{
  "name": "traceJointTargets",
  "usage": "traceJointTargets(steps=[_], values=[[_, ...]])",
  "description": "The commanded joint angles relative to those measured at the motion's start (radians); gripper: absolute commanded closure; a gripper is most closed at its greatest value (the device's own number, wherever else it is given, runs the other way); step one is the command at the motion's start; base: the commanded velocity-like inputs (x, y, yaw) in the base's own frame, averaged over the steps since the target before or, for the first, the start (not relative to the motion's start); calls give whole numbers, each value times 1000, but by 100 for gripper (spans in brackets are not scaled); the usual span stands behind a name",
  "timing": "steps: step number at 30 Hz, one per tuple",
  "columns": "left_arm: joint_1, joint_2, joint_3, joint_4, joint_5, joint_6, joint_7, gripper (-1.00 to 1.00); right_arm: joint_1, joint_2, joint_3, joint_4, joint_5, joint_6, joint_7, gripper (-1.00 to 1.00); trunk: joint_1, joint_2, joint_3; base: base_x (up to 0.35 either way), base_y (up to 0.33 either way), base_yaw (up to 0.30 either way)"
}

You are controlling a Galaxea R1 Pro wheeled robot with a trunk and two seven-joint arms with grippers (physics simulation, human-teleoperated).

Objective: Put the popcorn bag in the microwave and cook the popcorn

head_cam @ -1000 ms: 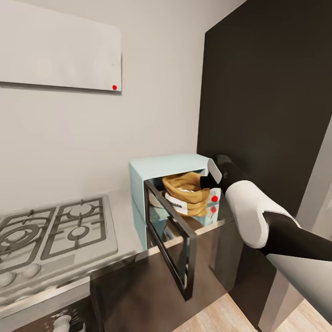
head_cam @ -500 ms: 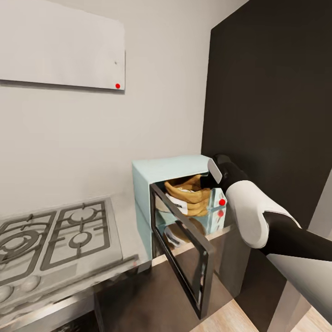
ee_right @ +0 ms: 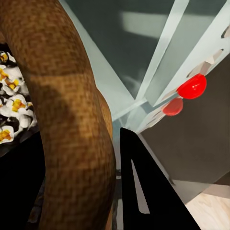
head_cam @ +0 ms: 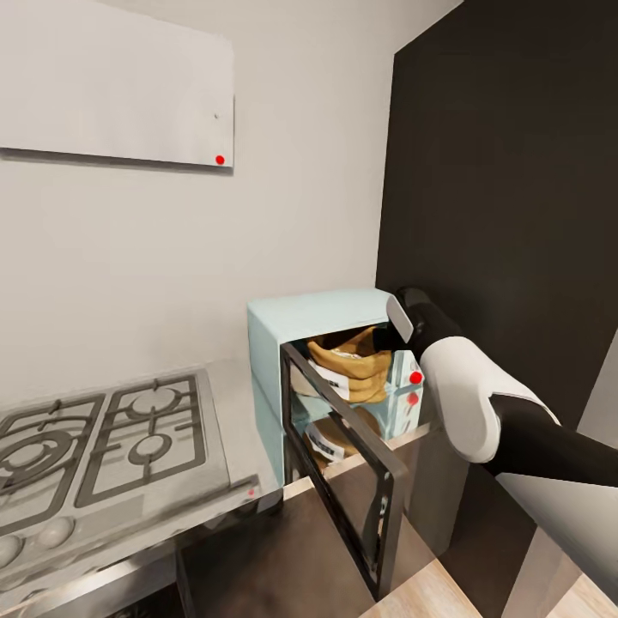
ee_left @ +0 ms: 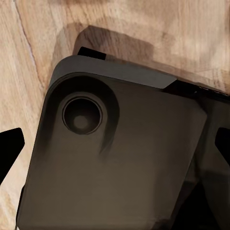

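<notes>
Grey countertop (head_cam: 236, 403) holds the blue microwave (head_cam: 322, 313), door open. Inside sits the popcorn bag (head_cam: 352, 365), with popcorn in it. The right gripper (ee_right: 103, 187) pinches the bag's rim. Left gripper: empty.

tan popcorn bag (head_cam: 352, 365), mint microwave (head_cam: 296, 322)

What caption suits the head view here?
Right arm reaches into the open mint-blue microwave, where the popcorn bag sits, door swung wide beside the gas hob.
</notes>
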Motion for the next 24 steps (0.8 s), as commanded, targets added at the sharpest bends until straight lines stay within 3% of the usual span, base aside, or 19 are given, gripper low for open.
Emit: traceJointTargets(steps=[1, 11, 12, 24], values=[[0, 0, 2, -1, 4, -2, 1, -100, 0, 1, -7, 5, 1, 3, 3, 100, 0, 0, -1, 0, 0, 0], [0, 0, 2, -1, 4, -2, 1, -100, 0, -6, -10, 7, 39, 3, 57, 100, 0, 0, -1, 0, 0, 0], [0, 0, 2, -1, 4, -2, 1, -100, 0, -6, -9, 35, -9, 3, 75, 100, 0, 0, -1, 0, 0, 0], [0, 0, 2, -1, 4, -2, -1, -100, 0, -4, -7, 35, -3, 3, 76, 100, 0, 0, -1, 112, 0, 0]])
